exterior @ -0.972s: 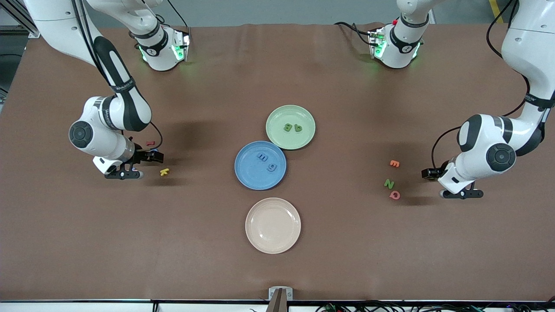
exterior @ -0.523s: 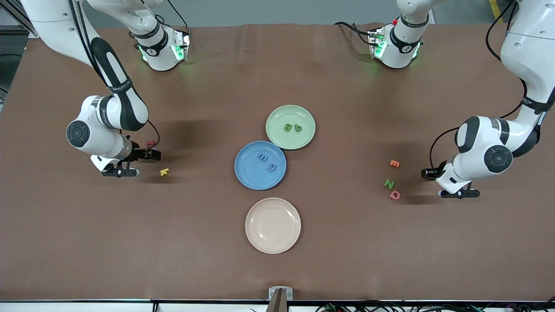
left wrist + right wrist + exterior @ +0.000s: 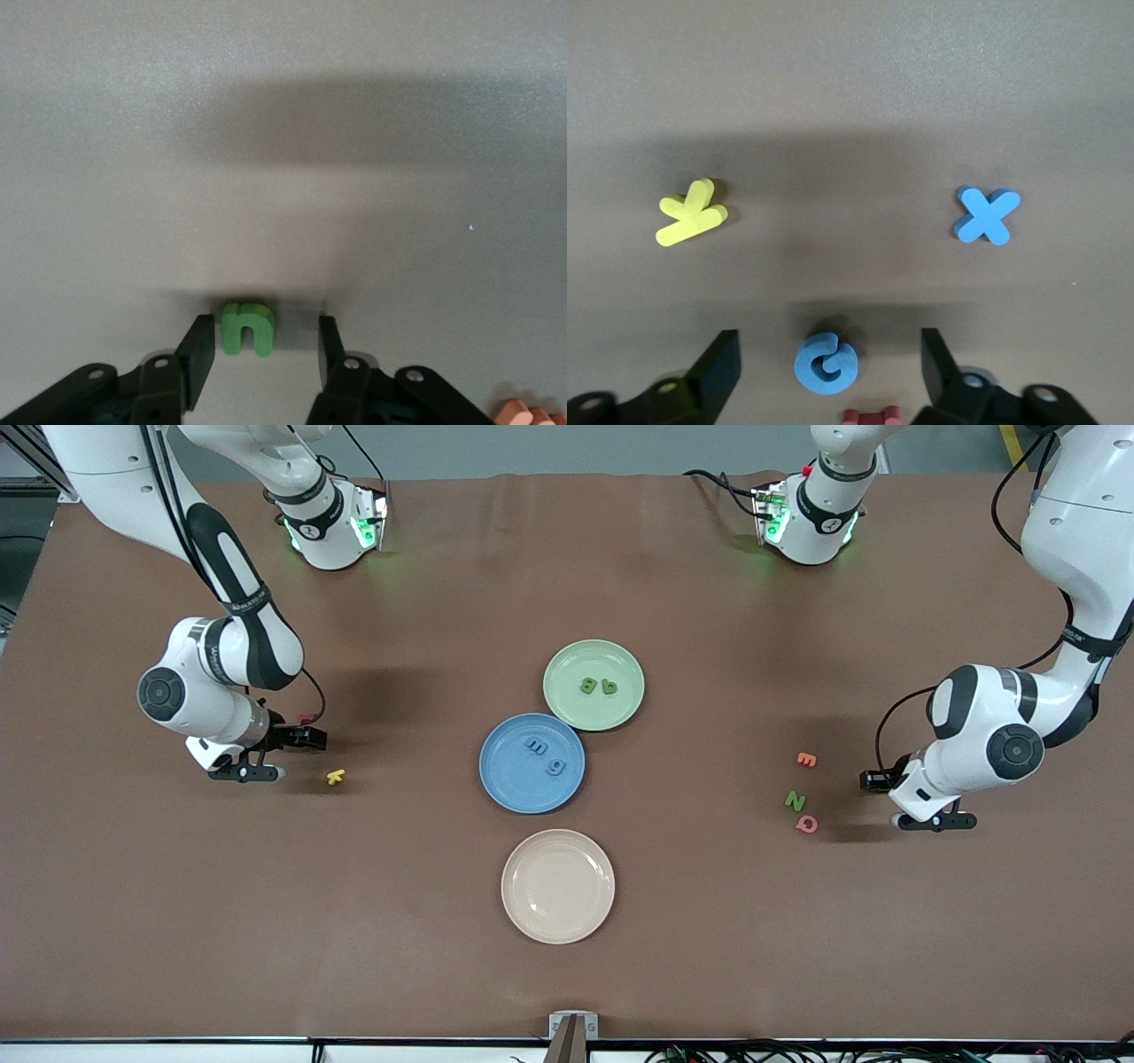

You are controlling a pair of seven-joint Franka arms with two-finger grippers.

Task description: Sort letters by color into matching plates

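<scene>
The light green plate [image 3: 574, 662] holds two green letters [image 3: 587, 685]. Touching it, nearer the front camera, the blue plate [image 3: 509, 781] holds two blue letters [image 3: 536, 745]. My left gripper [image 3: 265, 332] is low over the table at the left arm's end, open, with a green letter n [image 3: 248, 329] between its fingers and a gap on each side. Beside it lies a green N [image 3: 795, 801]. My right gripper [image 3: 829, 348] is open at the right arm's end, astride a blue G [image 3: 827, 363]. A blue X [image 3: 988, 215] lies close by.
A beige plate [image 3: 557, 886] sits nearer the front camera than the blue one. An orange letter [image 3: 805, 759] and a pink letter [image 3: 806, 824] flank the green N. A yellow letter [image 3: 335, 777] and a red letter [image 3: 307, 717] lie by the right hand.
Both hands have shifted slightly, the right one toward its own end of the table. The plates and the letters on the table have not moved.
</scene>
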